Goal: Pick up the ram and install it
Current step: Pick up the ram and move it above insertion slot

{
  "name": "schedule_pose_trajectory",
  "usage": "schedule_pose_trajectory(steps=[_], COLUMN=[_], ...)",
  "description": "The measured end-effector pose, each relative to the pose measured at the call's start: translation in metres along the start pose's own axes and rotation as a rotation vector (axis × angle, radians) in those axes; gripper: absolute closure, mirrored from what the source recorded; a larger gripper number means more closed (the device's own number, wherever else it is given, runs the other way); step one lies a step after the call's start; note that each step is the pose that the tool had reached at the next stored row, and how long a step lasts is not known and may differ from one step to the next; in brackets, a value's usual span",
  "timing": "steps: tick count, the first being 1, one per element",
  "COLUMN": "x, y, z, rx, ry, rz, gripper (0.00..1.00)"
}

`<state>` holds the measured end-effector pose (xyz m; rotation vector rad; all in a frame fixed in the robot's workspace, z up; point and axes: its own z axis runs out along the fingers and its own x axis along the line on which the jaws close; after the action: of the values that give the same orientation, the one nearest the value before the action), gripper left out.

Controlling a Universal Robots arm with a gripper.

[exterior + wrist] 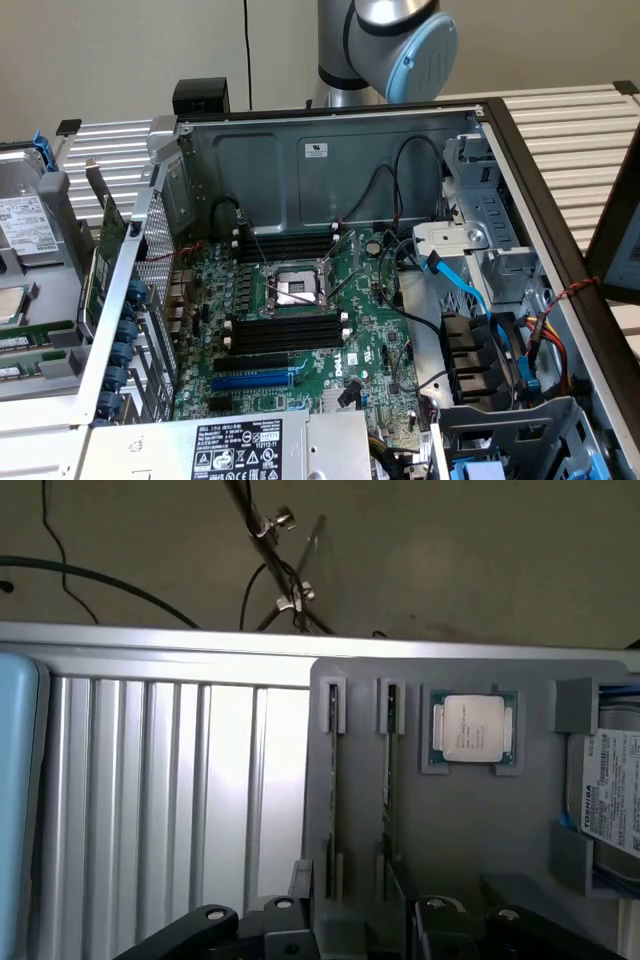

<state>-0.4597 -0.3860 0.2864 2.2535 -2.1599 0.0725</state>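
Ribbed metal table (570, 130) carries one open case (330, 150) with a Dell board (340, 368). At its 9 o'clock, one grey tray (470, 830) holds a Toshiba drive (610, 790), two ram sticks (387, 780) on edge, parallel, long axes 9-to-3 in the exterior view, and one CPU (475, 730). Gripper (360, 935) hangs wide, empty, nearest the sticks.

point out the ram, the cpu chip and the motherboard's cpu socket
ram (388, 780), wrist view, edge of the stick nearer the chip
cpu chip (473, 730), wrist view, middle of its metal lid
cpu socket (296, 290), exterior view, its centre
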Motion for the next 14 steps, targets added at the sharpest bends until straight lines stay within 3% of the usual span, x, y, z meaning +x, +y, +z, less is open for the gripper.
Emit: schedule_pose_trajectory(steps=[6,14], x=[0.01,0.011], y=[-0.0014,-0.0047], z=[0.0116,0.0262], rx=[-0.0002,-0.0004], ry=[-0.0025,-0.006], rz=[0.003,0.011], gripper=[0.58,0.58])
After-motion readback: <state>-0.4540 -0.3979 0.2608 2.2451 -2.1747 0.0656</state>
